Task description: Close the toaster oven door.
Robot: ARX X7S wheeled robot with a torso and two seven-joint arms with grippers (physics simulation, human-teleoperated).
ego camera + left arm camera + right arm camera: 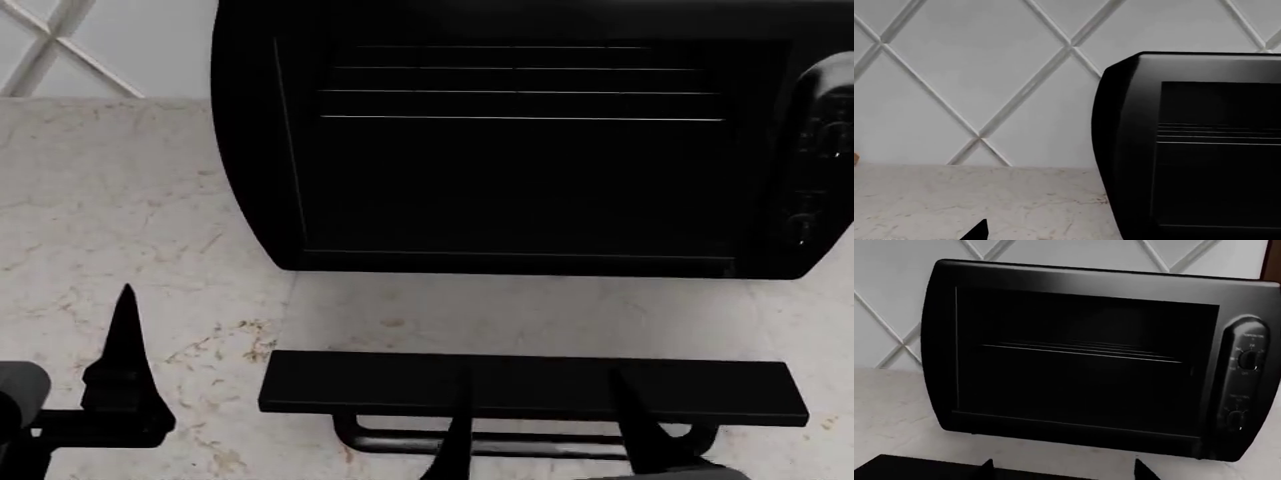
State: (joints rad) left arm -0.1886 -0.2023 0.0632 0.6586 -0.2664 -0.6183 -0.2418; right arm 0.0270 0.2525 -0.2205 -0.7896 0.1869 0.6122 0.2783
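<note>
Toaster oven (534,150) open, door (534,388) flat on counter (134,200), long axis crosswise; right gripper (541,440) spread over its bar handle (521,440), nearer than left gripper (123,370), state unclear.

One toaster oven (534,150), one door (534,388), two hands, right (541,420), left (123,340).

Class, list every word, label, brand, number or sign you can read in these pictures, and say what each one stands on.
None can be read.
The knob panel on the toaster oven bears small pale marks above and around its upper knob: too small and blurred to read.
The door, the handle, the countertop and the wall tiles show no text.
</note>
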